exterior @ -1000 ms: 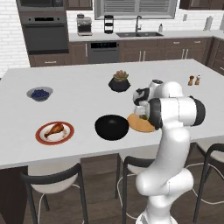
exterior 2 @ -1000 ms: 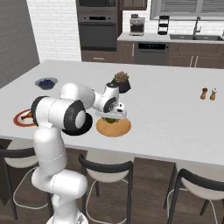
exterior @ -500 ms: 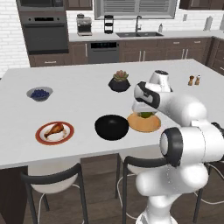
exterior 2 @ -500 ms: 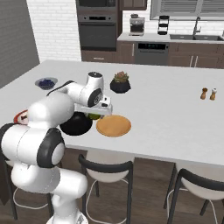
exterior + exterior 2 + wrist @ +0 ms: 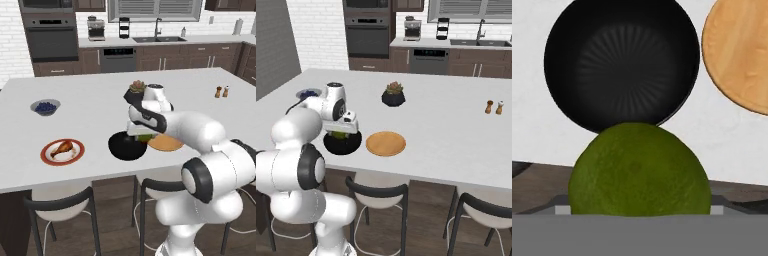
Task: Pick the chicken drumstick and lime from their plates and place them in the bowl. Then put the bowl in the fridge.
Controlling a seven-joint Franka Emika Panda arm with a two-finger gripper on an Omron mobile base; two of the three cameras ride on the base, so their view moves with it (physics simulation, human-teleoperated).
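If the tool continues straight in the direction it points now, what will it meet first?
Most likely the black bowl: the tool, holding the lime, points down at it. The bowl sits slightly off-centre in the hand view, so the near rim may come first.

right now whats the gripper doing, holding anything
Gripper: closed on the lime, held over the black bowl.

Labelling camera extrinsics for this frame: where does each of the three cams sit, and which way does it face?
Left base view: behind the arm's left, looking forward and down over the island; white arm rises lower right, pincer over the bowl.
Right base view: behind its right, same island; arm lower left.
Hand view: on the hand, looking down past the held lime at the bowl.
Shared: bowl, wooden plate, succulent pot.
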